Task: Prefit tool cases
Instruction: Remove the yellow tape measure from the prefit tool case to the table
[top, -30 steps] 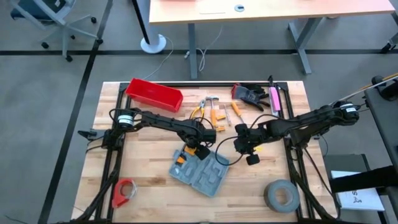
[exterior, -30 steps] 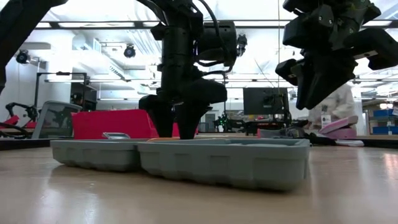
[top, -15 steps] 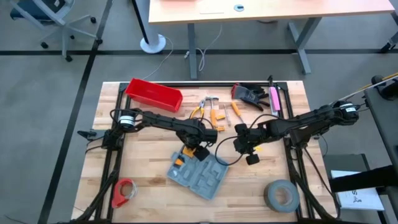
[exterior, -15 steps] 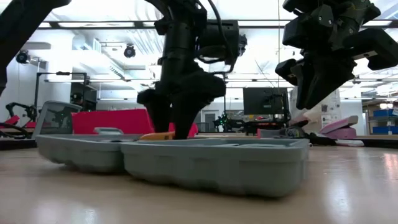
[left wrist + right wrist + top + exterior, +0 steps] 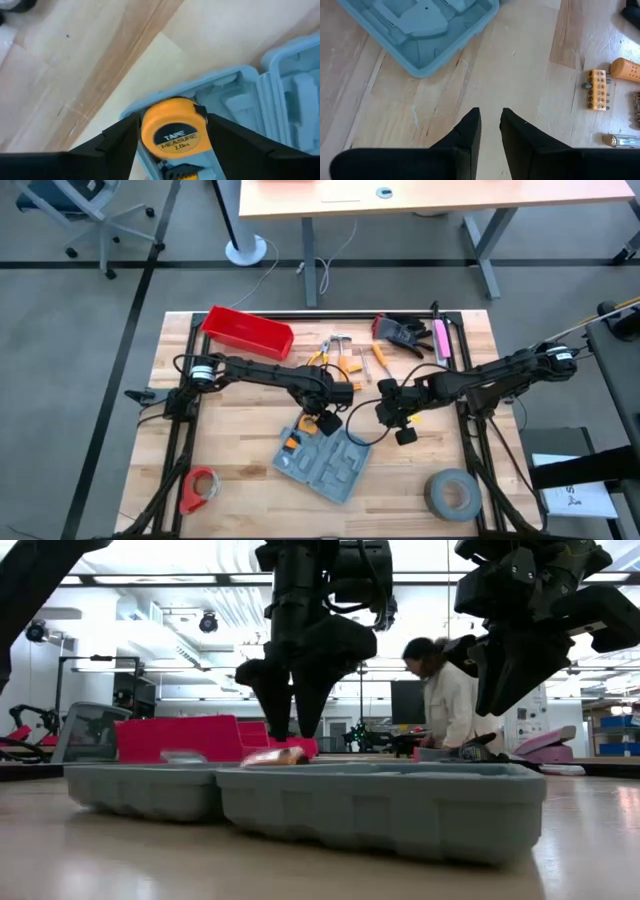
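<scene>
While the left gripper's [image 5: 172, 131] spread jaws hover above the round yellow tape measure [image 5: 174, 128] seated in the flat grey-blue plastic hinged case [image 5: 322, 462], the stiff, light shell is best gripped at its rim.

- The open tool case [image 5: 323, 463] lies at lower centre of the high view.
- A tape measure [image 5: 173, 128] sits in its upper-left corner recess.
- The bin [image 5: 247, 332] lies upper left.
- The tape roll [image 5: 452, 494] lies lower right.
</scene>
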`<act>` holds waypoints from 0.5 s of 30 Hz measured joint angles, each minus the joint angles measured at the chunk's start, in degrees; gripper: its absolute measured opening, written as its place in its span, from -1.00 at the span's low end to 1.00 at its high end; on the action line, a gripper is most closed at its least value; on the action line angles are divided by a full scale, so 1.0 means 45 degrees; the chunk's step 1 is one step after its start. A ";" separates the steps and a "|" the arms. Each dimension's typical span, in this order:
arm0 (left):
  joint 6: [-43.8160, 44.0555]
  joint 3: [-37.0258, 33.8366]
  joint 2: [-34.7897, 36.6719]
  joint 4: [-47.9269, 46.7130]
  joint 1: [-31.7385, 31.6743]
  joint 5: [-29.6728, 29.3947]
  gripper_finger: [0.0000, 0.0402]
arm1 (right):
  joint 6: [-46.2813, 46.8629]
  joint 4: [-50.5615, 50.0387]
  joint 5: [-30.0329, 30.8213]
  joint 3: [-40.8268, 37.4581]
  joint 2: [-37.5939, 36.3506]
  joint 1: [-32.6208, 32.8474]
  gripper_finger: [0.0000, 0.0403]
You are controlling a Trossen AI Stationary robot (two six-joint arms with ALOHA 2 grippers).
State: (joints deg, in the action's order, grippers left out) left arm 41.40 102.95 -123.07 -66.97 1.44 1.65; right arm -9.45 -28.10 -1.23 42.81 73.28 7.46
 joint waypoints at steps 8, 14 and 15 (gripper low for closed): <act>-0.0257 0.0069 0.0000 0.0005 -0.0026 0.0016 -0.10 | 0.0112 -0.0005 -0.0024 0.0000 0.0000 0.0000 -0.75; -0.0367 0.0078 0.0076 0.0013 0.0032 0.0851 -0.15 | 0.0103 0.0010 -0.0024 0.0000 0.0000 0.0000 -0.69; -0.0314 0.0087 0.0083 0.0023 0.0036 0.0856 -0.13 | 0.0107 0.0012 -0.0024 0.0000 0.0000 0.0000 -0.68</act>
State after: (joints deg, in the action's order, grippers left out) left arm 39.98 103.34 -122.69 -66.87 1.60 5.50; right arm -8.97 -28.04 -1.34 42.81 73.28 7.46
